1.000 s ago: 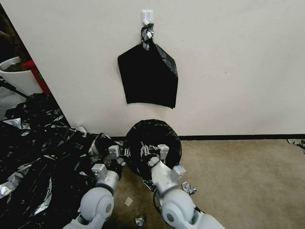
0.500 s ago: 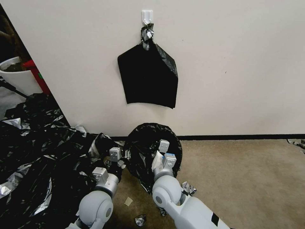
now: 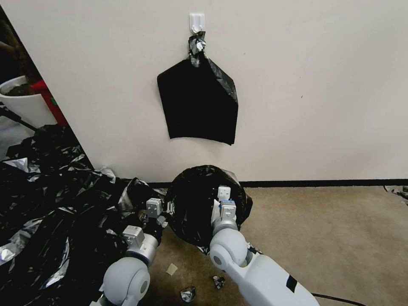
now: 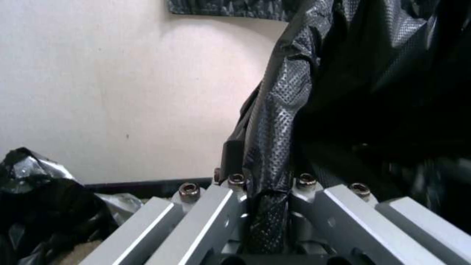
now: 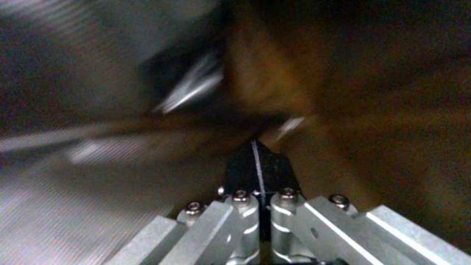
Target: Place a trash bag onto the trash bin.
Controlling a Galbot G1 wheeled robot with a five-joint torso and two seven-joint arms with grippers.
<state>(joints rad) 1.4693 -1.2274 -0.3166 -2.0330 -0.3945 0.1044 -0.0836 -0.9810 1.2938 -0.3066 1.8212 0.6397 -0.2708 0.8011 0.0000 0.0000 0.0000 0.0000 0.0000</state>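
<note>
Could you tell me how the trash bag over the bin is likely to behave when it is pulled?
The trash bag looks thin and wrinkled, so probably floppy and light. In the left wrist view it folds between the left gripper fingers, so it likely bunches.

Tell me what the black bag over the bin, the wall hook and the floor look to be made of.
The trash bag: thin plastic film, glossy and wrinkled; the left wrist view shows a fine embossed dot texture where the left gripper pinches it. The hook: smooth white, probably moulded plastic. The floor: matte tan, looks like short-pile carpet, though the weave is not clear.
</note>
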